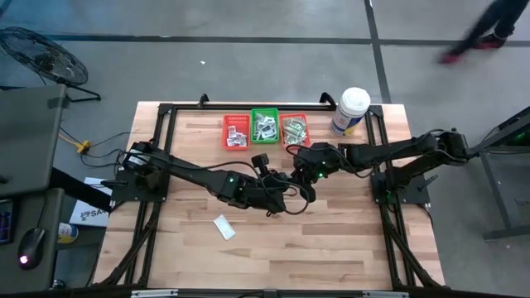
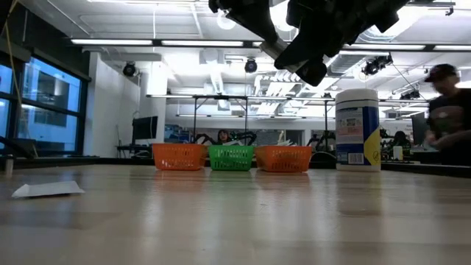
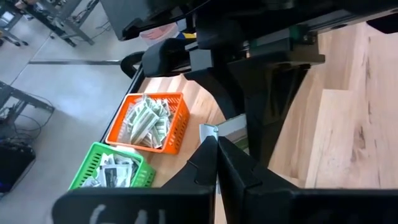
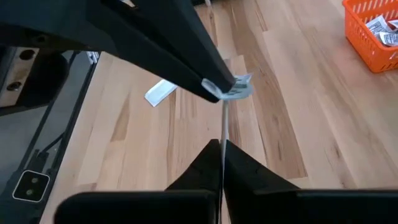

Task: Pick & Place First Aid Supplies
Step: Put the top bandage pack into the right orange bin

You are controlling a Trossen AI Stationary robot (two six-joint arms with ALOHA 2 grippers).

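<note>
Both arms meet above the middle of the wooden table [image 1: 331,240], raised well off its surface; the left gripper [image 1: 281,175] and the right gripper [image 1: 291,151] come together there, each with its fingers pressed fully together. The right wrist view shows a small white-and-grey paper packet [image 4: 235,88] pinched at the tip of the left arm's dark fingers; the right gripper's own closed fingers [image 4: 222,163] point up at that packet from just below it, with a thin pale edge running between them, though whether they actually grip it cannot be told. In the left wrist view the same packet [image 3: 209,132] shows as a pale scrap at the tip of the left gripper's closed fingers [image 3: 214,165].

A second flat white packet [image 1: 224,227] lies alone on the near left part of the table, well apart from both grippers. At the far edge three small baskets stand side by side: an orange basket [image 1: 236,132] on the left, a green basket [image 1: 265,126] in the middle, another orange basket [image 1: 295,128] on the right; each holds a heap of packets. A white tub with a blue label [image 1: 350,111] stands right of the baskets. A person [image 2: 445,110] shows in the room beyond, at the right.
</note>
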